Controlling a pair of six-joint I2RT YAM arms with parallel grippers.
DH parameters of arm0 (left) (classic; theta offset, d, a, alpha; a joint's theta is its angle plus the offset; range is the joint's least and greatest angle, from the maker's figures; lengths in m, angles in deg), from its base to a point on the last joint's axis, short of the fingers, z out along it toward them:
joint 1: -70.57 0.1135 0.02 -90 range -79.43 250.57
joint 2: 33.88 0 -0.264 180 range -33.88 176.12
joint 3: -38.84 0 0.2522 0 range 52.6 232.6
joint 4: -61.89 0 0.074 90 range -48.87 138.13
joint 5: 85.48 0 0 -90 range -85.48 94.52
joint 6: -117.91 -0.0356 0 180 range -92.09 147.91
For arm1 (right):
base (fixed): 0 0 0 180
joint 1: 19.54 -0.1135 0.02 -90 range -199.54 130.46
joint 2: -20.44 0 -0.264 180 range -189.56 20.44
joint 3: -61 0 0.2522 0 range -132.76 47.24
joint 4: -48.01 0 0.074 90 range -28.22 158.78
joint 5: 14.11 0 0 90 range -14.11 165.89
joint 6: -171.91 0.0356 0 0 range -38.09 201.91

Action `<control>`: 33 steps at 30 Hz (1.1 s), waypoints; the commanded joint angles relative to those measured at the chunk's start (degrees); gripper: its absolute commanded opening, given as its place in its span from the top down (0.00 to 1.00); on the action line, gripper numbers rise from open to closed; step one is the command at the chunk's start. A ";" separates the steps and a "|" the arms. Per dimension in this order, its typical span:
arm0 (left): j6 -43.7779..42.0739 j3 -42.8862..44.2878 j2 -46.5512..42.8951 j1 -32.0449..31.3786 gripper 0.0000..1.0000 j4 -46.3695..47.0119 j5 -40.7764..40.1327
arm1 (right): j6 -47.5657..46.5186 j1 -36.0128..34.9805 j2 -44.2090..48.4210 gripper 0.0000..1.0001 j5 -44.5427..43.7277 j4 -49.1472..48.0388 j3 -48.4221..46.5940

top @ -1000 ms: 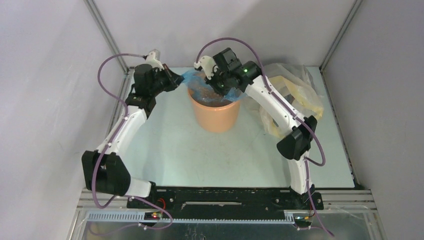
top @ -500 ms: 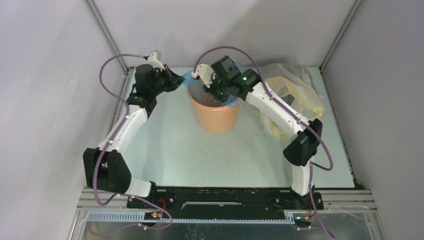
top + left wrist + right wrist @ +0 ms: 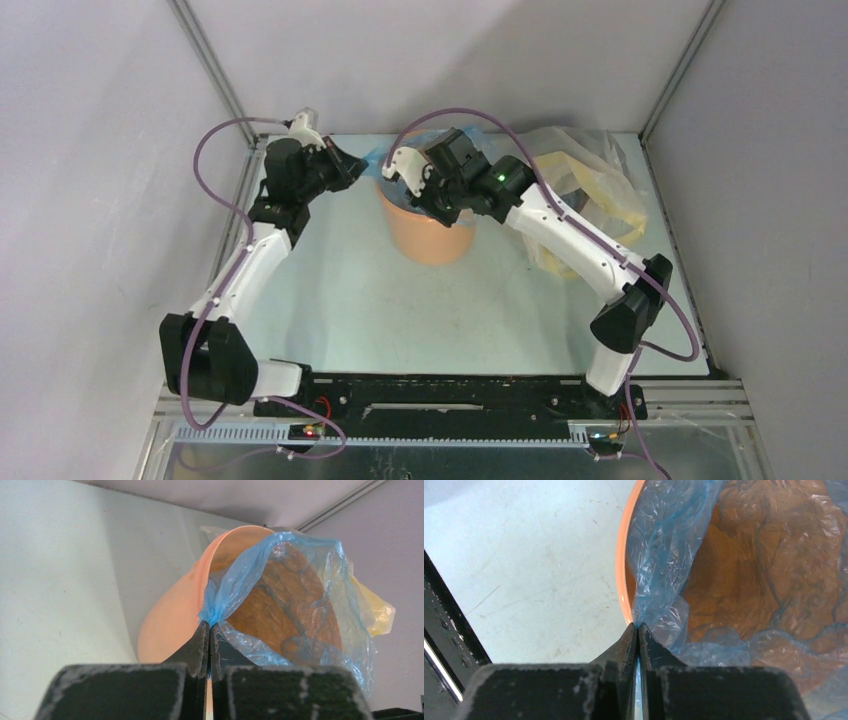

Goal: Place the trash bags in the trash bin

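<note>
- The round, orange-tan plastic trash bin (image 3: pixel 432 238) stands upright at the far middle of the pale table (image 3: pixel 400 310). It sits between the two arms, so both can reach its mouth.
- The thin, crinkly, translucent light-blue plastic trash bag (image 3: pixel 240 580) is already inside the bin. Its body lies against the walls and floor with the orange showing through, and its upper edge rises above the rim.
- The left gripper (image 3: pixel 209 628) is clamped tight on a gathered bit of the bag's edge at the left side of the rim. The film runs from the fingertips up over the lip. This looks like an anchor that stops that side of the bag's mouth from sliding in.
- The right gripper (image 3: pixel 638 626) hangs over the near-left part of the rim with its jaws drawn almost together. The tips meet on a fold of blue film just inside the lip. It appears to pinch that fold, probably to draw it outward over the edge.
- Judged from this, the bag is in the bin, and the step in hand is spreading its edge round the rim.
- A larger, yellowish-clear plastic bag (image 3: pixel 590 175) lies crumpled on the table just right of the bin. Neither gripper touches it.
</note>
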 commanded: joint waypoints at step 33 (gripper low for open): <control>7.29 -6.35 -4.72 3.23 1.00 8.53 7.34 | 4.57 -5.49 8.44 0.96 -12.45 -8.49 8.29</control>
